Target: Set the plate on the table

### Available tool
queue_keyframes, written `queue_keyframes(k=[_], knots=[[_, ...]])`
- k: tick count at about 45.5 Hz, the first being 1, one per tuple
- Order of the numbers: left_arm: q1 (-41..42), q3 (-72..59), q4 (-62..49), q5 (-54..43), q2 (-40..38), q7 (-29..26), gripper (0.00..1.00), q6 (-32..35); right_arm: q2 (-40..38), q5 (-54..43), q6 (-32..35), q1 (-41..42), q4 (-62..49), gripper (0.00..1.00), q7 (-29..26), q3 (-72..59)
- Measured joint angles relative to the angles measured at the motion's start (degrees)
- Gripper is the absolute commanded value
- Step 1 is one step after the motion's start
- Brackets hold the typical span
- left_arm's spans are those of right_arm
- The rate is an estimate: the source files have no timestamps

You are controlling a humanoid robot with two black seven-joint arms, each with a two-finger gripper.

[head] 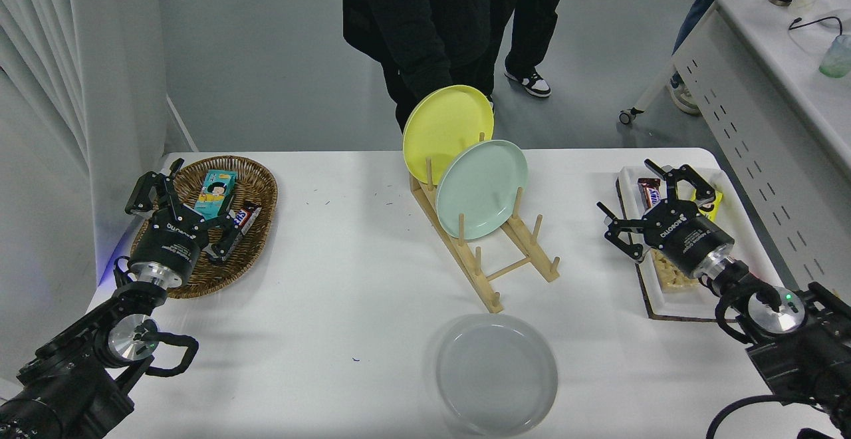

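The light-grey plate [496, 374] lies flat on the white table [346, 292] near its front edge, just in front of the wooden rack. My right gripper [639, 201] is open and empty, well to the right of the plate, above the white tray's left edge. My left gripper [174, 194] is open and empty, parked at the lower left over the wicker basket.
A wooden rack [495, 253] holds a yellow plate [447, 130] and a mint-green plate [483, 187] upright. A wicker basket [256, 226] holds snacks at left. A white tray [671, 306] with snacks is at right. People stand at the far side [425, 26].
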Motion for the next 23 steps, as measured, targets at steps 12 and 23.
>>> queue_keyframes(k=[12, 23], knots=[[0.0, 0.0, 0.0, 0.0, 0.0, 0.0, 0.98, 0.0, -1.3, -0.3, -0.1, 1.3, -2.6, 1.00, 0.1, -3.4], [0.0, 0.0, 0.0, 0.0, 0.0, 0.0, 0.98, 0.0, -1.7, -0.3, 0.0, 2.0, -3.3, 1.00, 0.1, -4.5]])
